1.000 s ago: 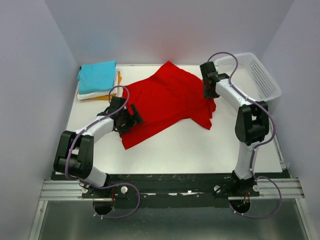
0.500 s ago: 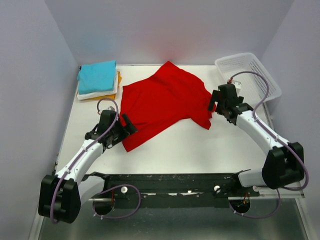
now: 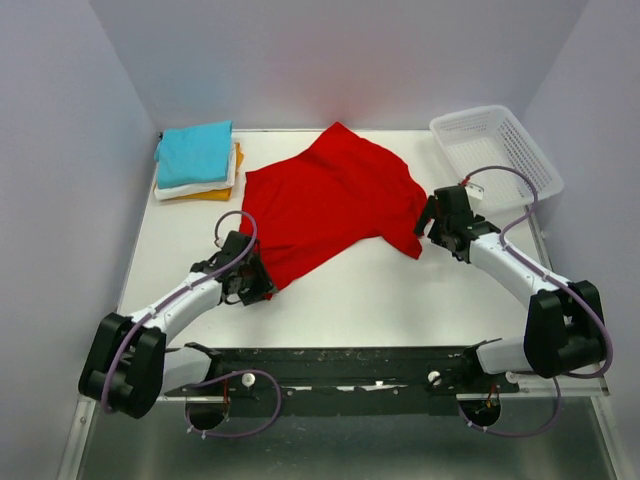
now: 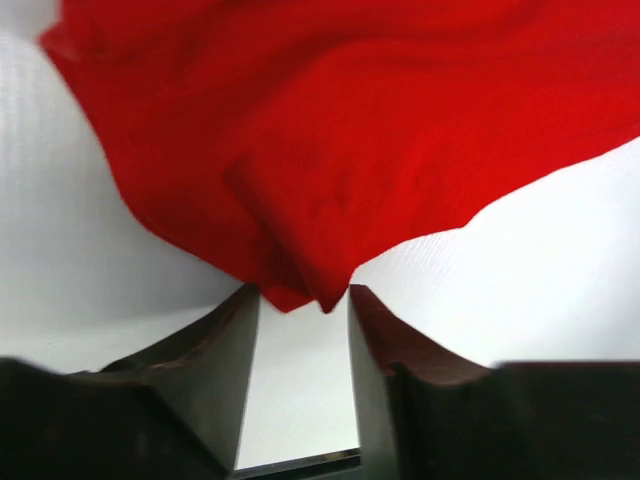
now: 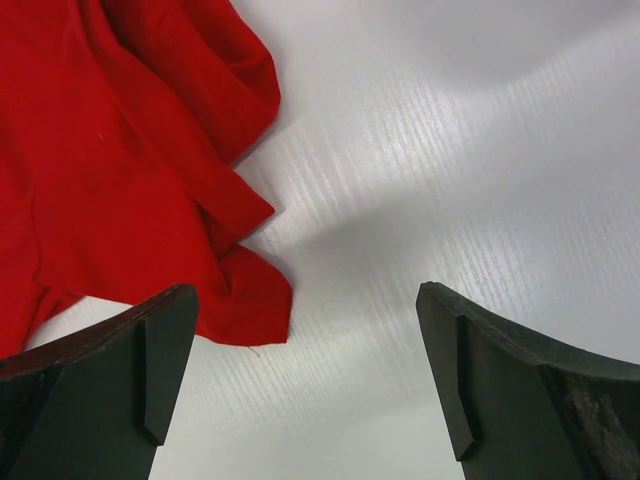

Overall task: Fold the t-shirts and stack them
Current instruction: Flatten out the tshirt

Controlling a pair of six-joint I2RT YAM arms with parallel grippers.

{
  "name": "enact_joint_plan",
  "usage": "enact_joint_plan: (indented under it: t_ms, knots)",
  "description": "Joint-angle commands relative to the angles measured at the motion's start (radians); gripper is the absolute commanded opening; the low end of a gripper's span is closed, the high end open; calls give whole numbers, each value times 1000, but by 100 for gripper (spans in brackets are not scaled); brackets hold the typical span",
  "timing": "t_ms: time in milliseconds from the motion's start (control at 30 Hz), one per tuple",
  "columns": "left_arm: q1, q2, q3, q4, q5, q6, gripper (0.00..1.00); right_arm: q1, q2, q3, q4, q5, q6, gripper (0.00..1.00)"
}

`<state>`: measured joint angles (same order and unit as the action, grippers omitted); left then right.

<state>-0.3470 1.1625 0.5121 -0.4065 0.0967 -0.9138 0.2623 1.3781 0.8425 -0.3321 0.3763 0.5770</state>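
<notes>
The red t-shirt [image 3: 330, 205] lies spread and rumpled across the middle of the table. Its near-left corner [image 4: 300, 285] reaches between the tips of my left gripper [image 4: 302, 292], whose jaws stand partly apart with bare table showing between them. In the overhead view my left gripper [image 3: 262, 283] sits at that corner. My right gripper [image 3: 432, 222] hovers wide open at the shirt's right edge. In its wrist view a red fold [image 5: 250, 290] lies by the left finger [image 5: 165, 350], nothing between the jaws. Folded turquoise [image 3: 195, 152], white [image 3: 190, 187] and orange [image 3: 228, 192] shirts are stacked at back left.
A white lattice basket [image 3: 495, 150] stands at the back right corner, just behind the right arm. White table [image 3: 400, 290] shows in front of the red shirt. Grey walls close in on the left, back and right.
The left gripper slid to the shirt's near-left corner and its jaws narrowed. The right gripper left the shirt's back right part, opened wide and moved to the right edge.
</notes>
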Motion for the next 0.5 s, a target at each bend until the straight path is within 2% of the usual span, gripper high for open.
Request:
enact_joint_plan:
  t_ms: [0, 33, 100, 267, 467]
  knots:
    - [-73, 80, 38, -44, -63, -25, 30, -3, -21, -29, 32, 3, 31, 100]
    - [-75, 90, 40, -39, -60, -25, 25, -3, -22, -31, 31, -9, 29, 100]
    - [-75, 108, 49, -28, -67, -21, 0, -3, -21, -40, 31, -42, 26, 99]
    - [-75, 69, 86, -32, -89, 26, 0, -3, -12, -62, 21, -77, 26, 96]
    - [-34, -96, 105, -173, -298, 26, 0, -3, 46, -73, 30, -166, -8, 85]
